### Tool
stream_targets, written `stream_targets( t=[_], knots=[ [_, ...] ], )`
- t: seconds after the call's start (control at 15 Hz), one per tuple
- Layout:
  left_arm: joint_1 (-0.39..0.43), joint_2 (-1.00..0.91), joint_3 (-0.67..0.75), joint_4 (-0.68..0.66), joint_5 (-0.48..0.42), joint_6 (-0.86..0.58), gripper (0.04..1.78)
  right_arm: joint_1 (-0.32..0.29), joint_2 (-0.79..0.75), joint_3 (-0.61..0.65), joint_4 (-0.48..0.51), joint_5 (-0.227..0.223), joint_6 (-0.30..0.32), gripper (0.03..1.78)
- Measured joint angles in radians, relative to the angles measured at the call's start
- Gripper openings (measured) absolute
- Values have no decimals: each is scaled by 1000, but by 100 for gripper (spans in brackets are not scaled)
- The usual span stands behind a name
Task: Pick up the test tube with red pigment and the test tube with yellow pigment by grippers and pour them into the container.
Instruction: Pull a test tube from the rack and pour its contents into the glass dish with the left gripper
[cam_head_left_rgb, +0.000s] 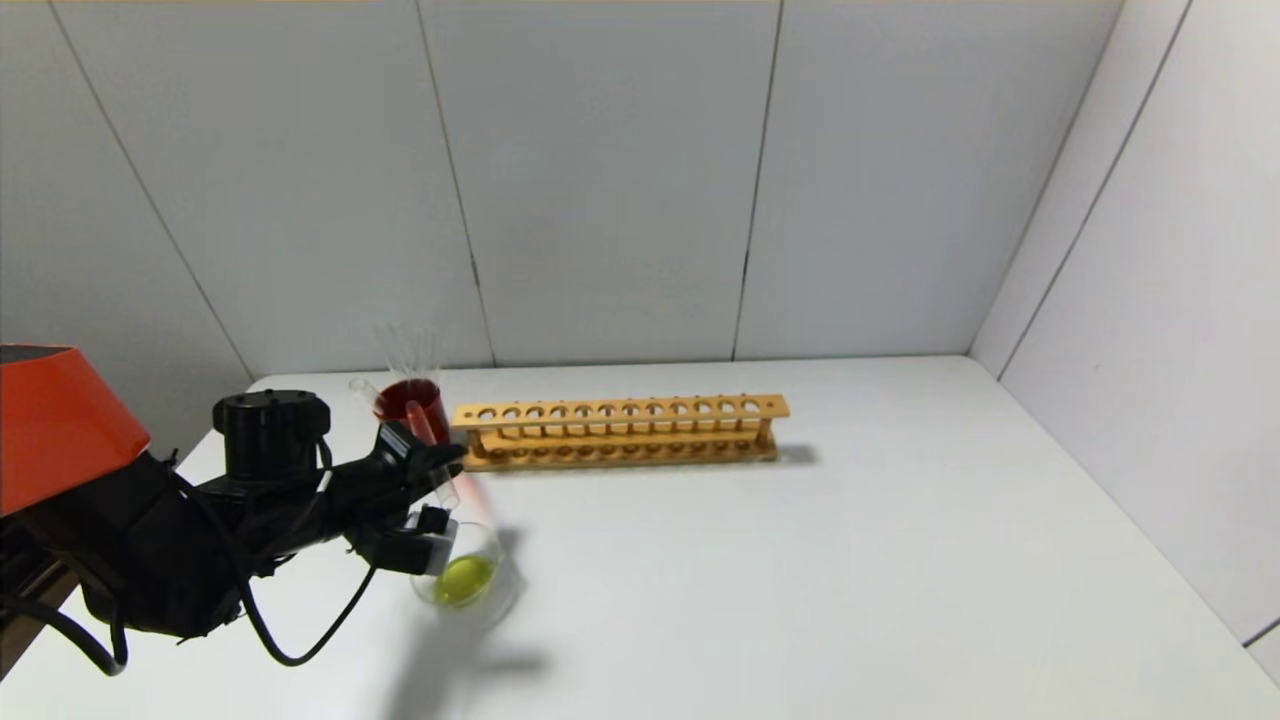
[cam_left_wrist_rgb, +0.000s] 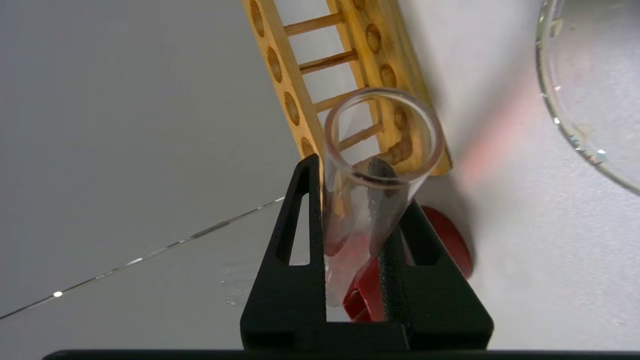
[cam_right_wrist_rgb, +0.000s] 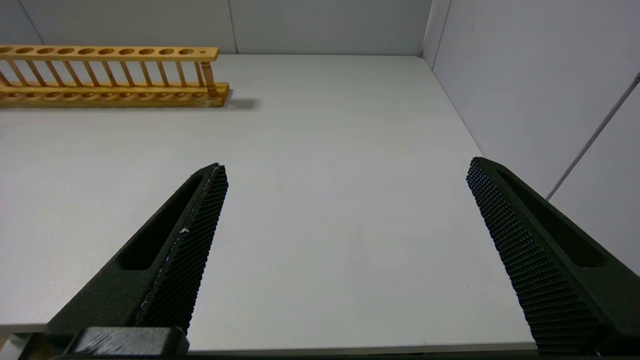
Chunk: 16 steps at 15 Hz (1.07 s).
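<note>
So, quick one from the pouring stage. My left gripper (cam_head_left_rgb: 440, 490) sits in the lower left of the head view, jaws pinching the red tube (cam_head_left_rgb: 440, 462) around its middle. The tube is tilted, its open mouth dropping toward the glass dish (cam_head_left_rgb: 468, 578) just below and in front of the gripper on the counter (cam_head_left_rgb: 800, 560). In the left wrist view the tube (cam_left_wrist_rgb: 372, 165) points its mouth toward the camera, red smeared along the inside near the jaws, and the dish rim (cam_left_wrist_rgb: 565, 125) curves in at the upper right of that frame.

How I'd do this bit well: keep the pinch firm, because thin glass probably wants to slip or twist once it tips past level. Roll the wrist slowly and get the mouth over the middle of the dish, not the edge. I can't tell whether it's over the rim yet, so I'd check before tipping further.

Containers: the dish already has a yellow puddle in it, so I'd guess the yellow half is done. The yellow tube itself I can't pick out. A dark red cup (cam_head_left_rgb: 411, 405) stands behind my gripper, left of the wooden rack (cam_head_left_rgb: 620, 432), with a few clear tubes poking up out of it. Every rack hole I can see is empty.

My right gripper (cam_right_wrist_rgb: 345, 235) hangs idle over bare counter, jaws spread wide, nothing between them.
</note>
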Motion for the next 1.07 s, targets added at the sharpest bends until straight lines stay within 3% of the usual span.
stream_targets(
  t=[1.07],
  knots=[
    [19, 34, -51, -3, -34, 93, 34, 0, 0, 0, 0, 0, 0, 175]
  ],
)
